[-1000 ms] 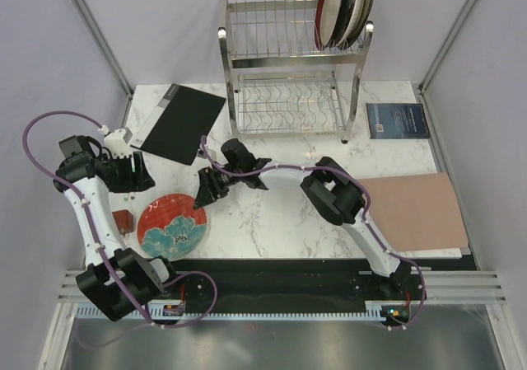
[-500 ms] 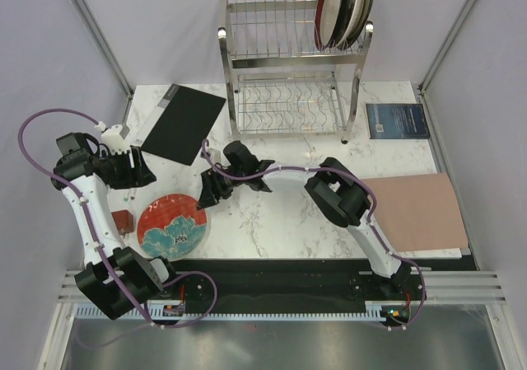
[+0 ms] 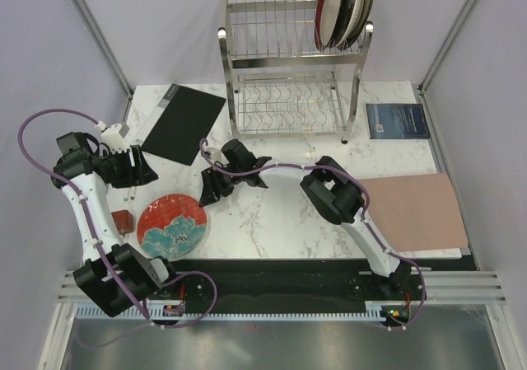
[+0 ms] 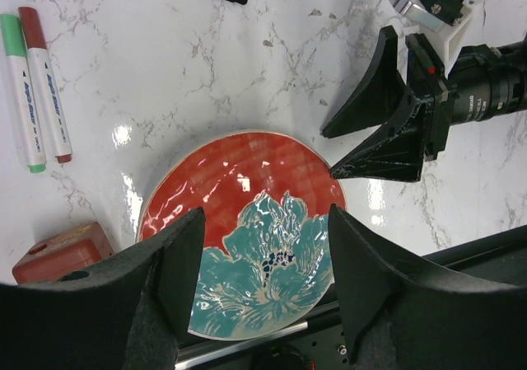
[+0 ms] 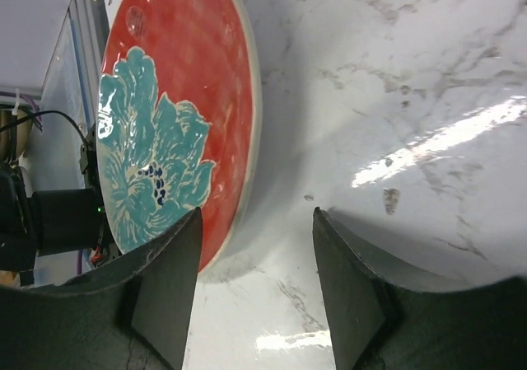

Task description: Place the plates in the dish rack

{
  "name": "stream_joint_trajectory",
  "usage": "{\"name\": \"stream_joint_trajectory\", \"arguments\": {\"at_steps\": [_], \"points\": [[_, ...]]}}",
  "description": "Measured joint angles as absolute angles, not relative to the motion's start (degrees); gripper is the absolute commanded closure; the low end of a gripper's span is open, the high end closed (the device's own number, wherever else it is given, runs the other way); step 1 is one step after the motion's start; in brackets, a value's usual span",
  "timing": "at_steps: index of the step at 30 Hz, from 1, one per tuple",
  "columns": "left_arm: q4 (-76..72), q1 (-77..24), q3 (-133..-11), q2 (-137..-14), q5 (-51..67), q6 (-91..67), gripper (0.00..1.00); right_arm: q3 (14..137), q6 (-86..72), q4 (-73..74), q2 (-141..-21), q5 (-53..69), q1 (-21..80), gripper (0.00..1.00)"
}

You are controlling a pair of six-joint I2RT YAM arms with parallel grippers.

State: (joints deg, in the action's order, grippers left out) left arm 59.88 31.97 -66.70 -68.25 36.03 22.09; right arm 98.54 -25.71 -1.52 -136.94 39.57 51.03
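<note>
- Near the front-left edge of the table (image 3: 272, 222), the red plate (image 3: 171, 227) lies flat. Four other plates (image 3: 346, 7) stand in the dish rack (image 3: 280, 57), upper tier, right end.
- Right gripper (image 3: 207, 190), jaws spread, sits low just beside the plate's rim. It probably needs one finger under that rim before closing.
- Left gripper (image 4: 265, 222) hangs open above the plate.
- Print on the two markers (image 4: 37, 90) and the blue booklet (image 3: 397, 121) is too small to read.

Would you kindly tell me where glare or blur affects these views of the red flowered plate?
Left wrist: white glare spots on the marble table beside the red plate, sheen rippling its glaze; the left gripper has soft-edged fingers. Right wrist: a bright streak across the marble; the right gripper has dark, blurred fingers. Top external: even light, no blur.
</note>
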Motion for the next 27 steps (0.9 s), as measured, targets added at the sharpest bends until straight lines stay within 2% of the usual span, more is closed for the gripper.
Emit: {"name": "stream_joint_trajectory", "arguments": {"at_steps": [3, 5, 6, 7, 10, 17, 18, 20, 27], "points": [[59.72, 31.97, -66.65, -68.6, 36.07, 22.06, 0.32, 99.55, -26.13, -1.65, -137.91, 40.8, 52.16, 0.41], [59.44, 31.97, -66.43, -68.77, 36.12, 21.98, 0.32, 99.81, -26.33, -1.76, -138.34, 41.3, 53.01, 0.51], [59.4, 31.97, -66.3, -68.86, 36.12, 21.93, 0.32, 99.83, -26.46, -1.78, -138.47, 41.52, 53.3, 0.58], [59.37, 31.97, -66.13, -68.93, 36.12, 21.87, 0.32, 99.85, -26.57, -1.65, -138.65, 41.56, 53.54, 0.72], [58.98, 31.97, -65.56, -69.12, 36.12, 21.8, 0.31, 99.79, -26.83, -0.08, -138.96, 41.1, 54.13, 1.0], [57.84, 31.97, -62.87, -72.23, 39.07, 22.24, 0.29, 94.59, -29.23, 0.1, -135.0, 41.1, 52.66, 1.0], [57.71, 31.94, -62.46, -73.12, 39.99, 22.5, 0.22, 93.08, -29.12, 0.32, -133.93, 40.86, 52.16, 1.0], [57.56, 31.7, -61.93, -76.25, 43.31, 23.44, 0.2, 88.68, -28.18, 1.43, -130.65, 40.42, 50.52, 1.0], [51.55, 25.96, -61.19, -87.61, 48.69, 23.44, 0.2, 74.76, -21.43, 9.06, -119.15, 39.77, 37.58, 1.0]]}}
